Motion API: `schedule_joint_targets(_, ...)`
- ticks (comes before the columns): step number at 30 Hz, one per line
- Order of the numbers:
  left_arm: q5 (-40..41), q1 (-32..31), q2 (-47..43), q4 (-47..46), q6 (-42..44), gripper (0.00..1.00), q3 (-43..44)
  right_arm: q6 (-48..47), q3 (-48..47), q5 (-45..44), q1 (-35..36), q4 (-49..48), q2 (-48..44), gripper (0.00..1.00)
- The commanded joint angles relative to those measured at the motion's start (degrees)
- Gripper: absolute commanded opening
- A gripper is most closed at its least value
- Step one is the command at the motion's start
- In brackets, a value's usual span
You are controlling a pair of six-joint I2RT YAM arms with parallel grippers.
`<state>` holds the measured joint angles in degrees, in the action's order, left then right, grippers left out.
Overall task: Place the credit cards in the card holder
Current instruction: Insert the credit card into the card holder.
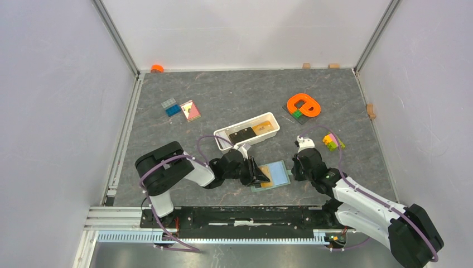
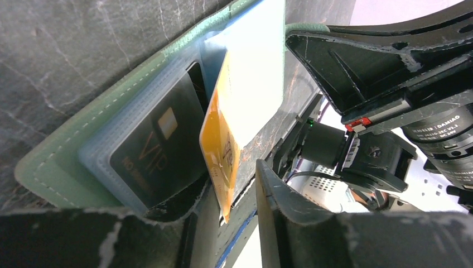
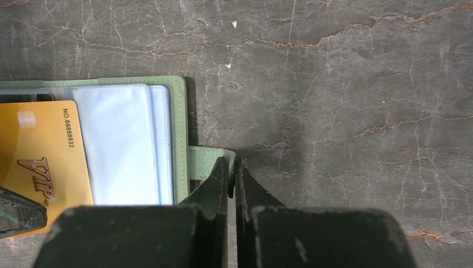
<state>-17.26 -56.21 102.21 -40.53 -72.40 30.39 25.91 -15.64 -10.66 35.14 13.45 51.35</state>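
Left gripper [image 1: 261, 174] stood parted around the orange card [image 2: 220, 151], half-seated in the card holder [image 3: 179, 139] at the tray's [image 1: 221, 142] five o'clock; right gripper [image 3: 231, 173] pinched its strap. Pushing flat along the sleeve seemed wisest.

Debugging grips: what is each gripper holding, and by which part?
Right gripper pinches the card holder by its snap tab. Left gripper jaws stand apart beside the orange card, gripping nothing.

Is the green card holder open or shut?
Open: the card holder lies spread, its pale inside and the orange card showing.
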Motion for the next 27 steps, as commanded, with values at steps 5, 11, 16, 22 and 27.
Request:
schedule_joint_targets(5, 2.9, 1.6, -0.4, 9.9, -1.5, 0.44, -3.5, 0.4, -1.3, -0.9, 0.4, 3.2, -0.5, 0.00)
schedule_joint_targets(11, 4.8, 2.2, -2.5, 10.6, -1.4, 0.46, -5.0, 0.3, -1.5, -1.0, 0.5, 3.6, -0.7, 0.00)
schedule_joint_targets(16, 5.2, 2.2, -2.9, 10.5, -1.4, 0.42, -5.3, 0.2, -1.8, -1.2, 0.6, 3.9, -0.6, 0.00)
schedule_joint_targets(22, 5.6, 2.3, -3.0, 9.2, -2.0, 0.28, -6.2, 0.2, -1.7, -1.6, 0.8, 4.2, -0.6, 0.00)
schedule_joint_targets(27, 5.2, 2.1, -3.2, 8.1, -3.7, 0.11, -7.4, 0.3, -2.3, -1.9, 0.9, 4.5, -0.6, 0.00)
